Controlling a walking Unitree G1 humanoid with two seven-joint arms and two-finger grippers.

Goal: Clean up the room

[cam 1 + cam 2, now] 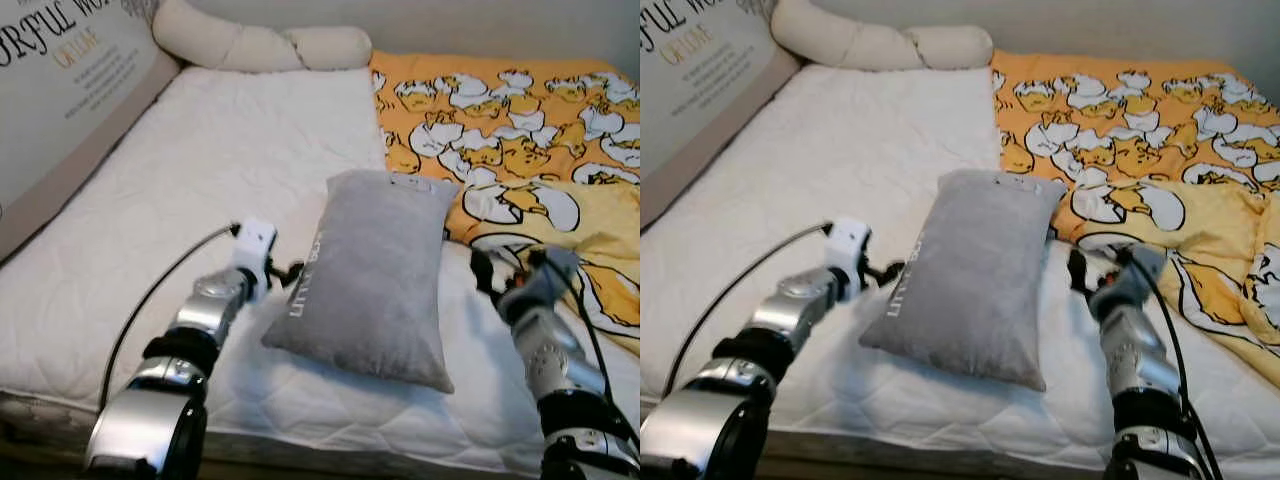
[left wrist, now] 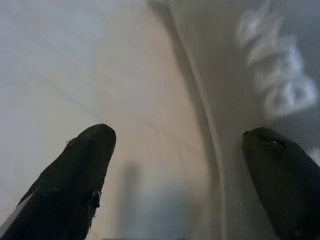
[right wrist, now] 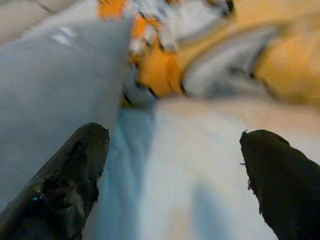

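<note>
A grey pillow [image 1: 370,275] with white lettering lies lengthwise on the white mattress [image 1: 200,170], its far end resting on the orange duck-print blanket [image 1: 520,130]. My left gripper [image 1: 283,272] is open at the pillow's left edge, one finger against the grey fabric [image 2: 260,90] and the other over the sheet. On the pillow's right side my right gripper [image 1: 497,268] is open too, low over the mattress where the sheet meets the blanket [image 3: 215,55]. Nothing is held between either pair of fingers.
A long cream bolster [image 1: 255,42] lies along the head of the bed. A padded headboard with printed lettering [image 1: 60,80] runs down the left side. The mattress's near edge [image 1: 330,440] is beneath my arms.
</note>
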